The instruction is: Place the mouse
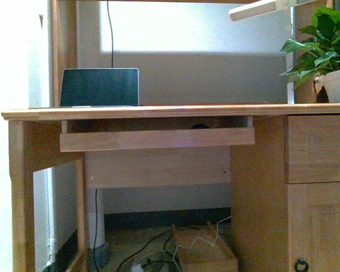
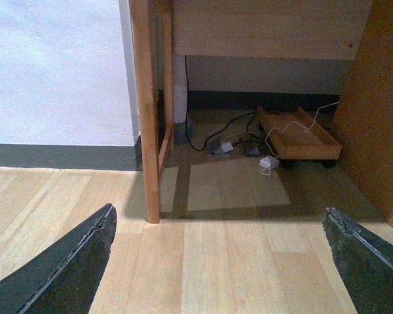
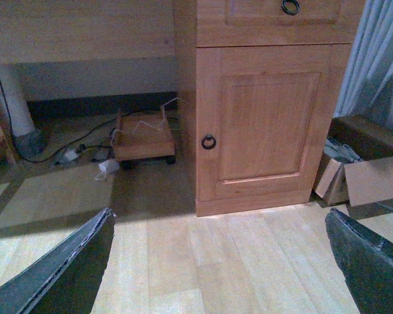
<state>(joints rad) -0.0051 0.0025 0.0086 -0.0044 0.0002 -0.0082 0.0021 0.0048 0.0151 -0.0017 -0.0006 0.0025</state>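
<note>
Mouse (image 1: 199, 126) peeks above pull-out tray (image 1: 157, 139), front view only | left hand (image 2: 217, 210) splayed, empty | right hand (image 3: 218, 212) splayed, empty

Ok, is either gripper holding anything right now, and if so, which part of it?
Nothing is held. The left gripper and the right gripper are both wide open and empty in their wrist views.

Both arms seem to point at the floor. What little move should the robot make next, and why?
Probably lift the right arm toward the pull-out shelf under the desktop. A small dark dome, likely the mouse, shows in the gap there, right of middle, while the right fingers and left fingers are open, empty and aimed at the floor.
</note>
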